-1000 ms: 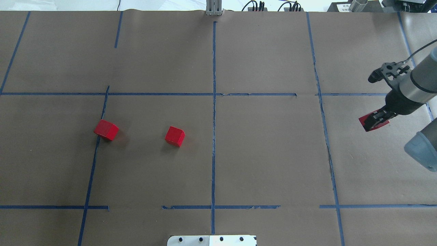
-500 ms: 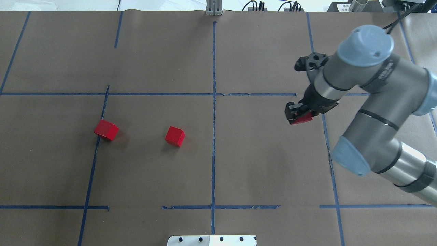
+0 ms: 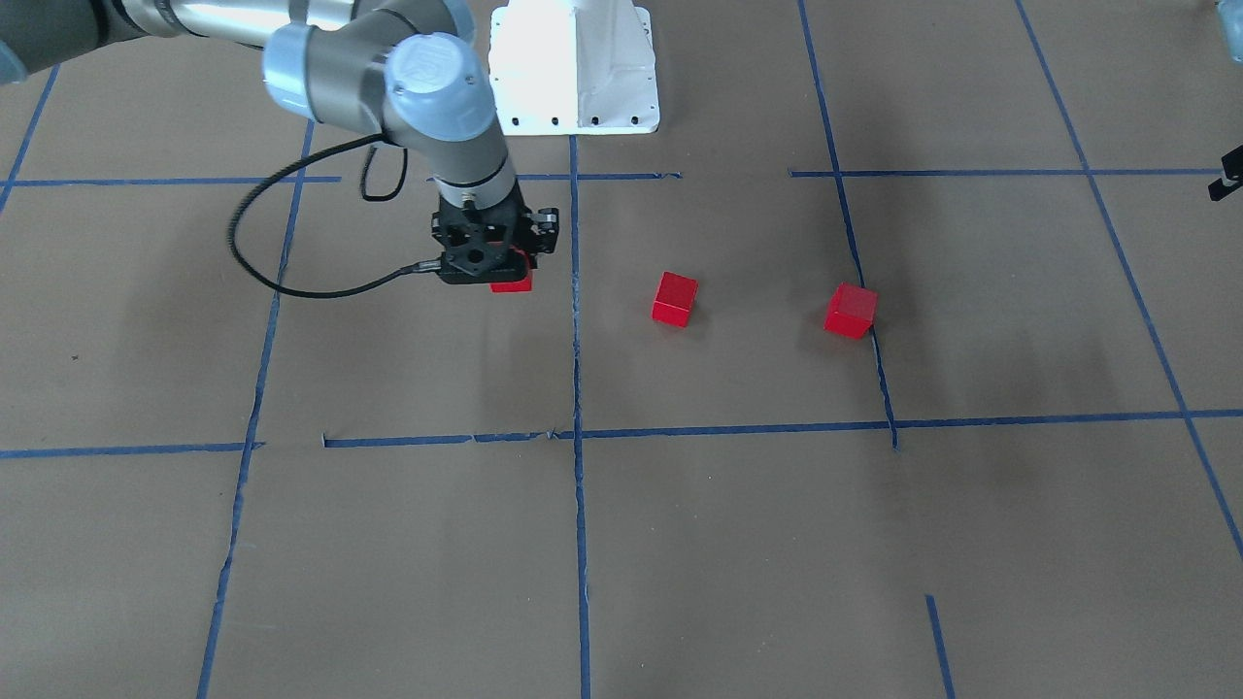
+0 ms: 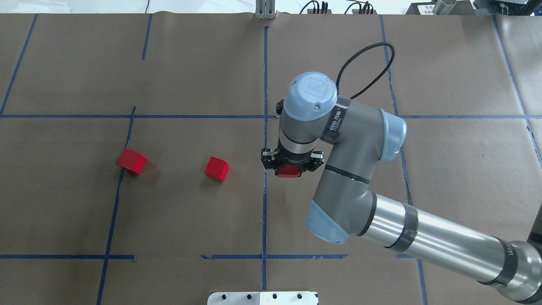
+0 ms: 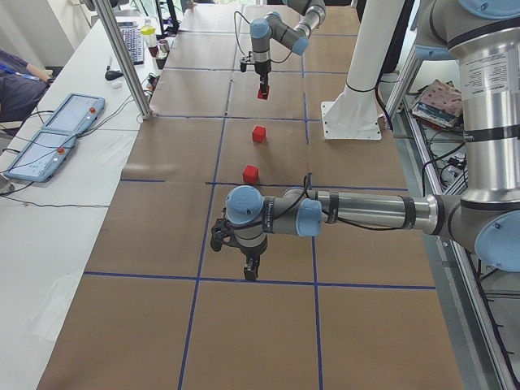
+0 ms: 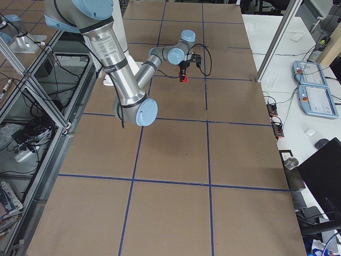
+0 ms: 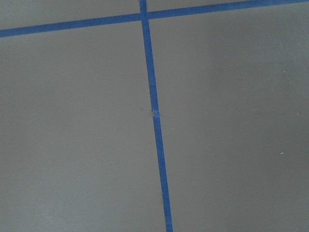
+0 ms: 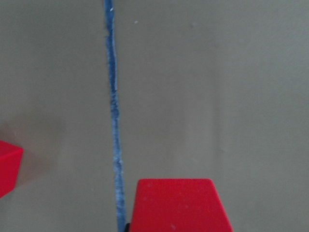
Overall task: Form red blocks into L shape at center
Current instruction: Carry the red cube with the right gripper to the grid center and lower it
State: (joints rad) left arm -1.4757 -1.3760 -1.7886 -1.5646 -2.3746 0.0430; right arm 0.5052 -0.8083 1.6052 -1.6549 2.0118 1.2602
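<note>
My right gripper [image 4: 289,167] is shut on a red block [image 4: 288,173] and holds it just right of the blue centre line [image 4: 265,140]. It also shows in the front view [image 3: 512,282], and the right wrist view has it at the bottom [image 8: 178,205]. Two more red blocks lie on the paper to the left, one near the centre line [image 4: 217,169] and one further left on a tape line [image 4: 131,161]. My left gripper [image 5: 250,272] hangs over the paper away from the blocks. I cannot tell if it is open or shut.
Brown paper with a blue tape grid covers the table. The white robot base [image 3: 575,68] stands at the near edge. A black cable [image 3: 291,282] loops from the right wrist. Control tablets [image 5: 57,134] lie on a side table.
My right arm has swept left from the table's right edge to the centre line, carrying the red block. The two loose blocks have not moved.
</note>
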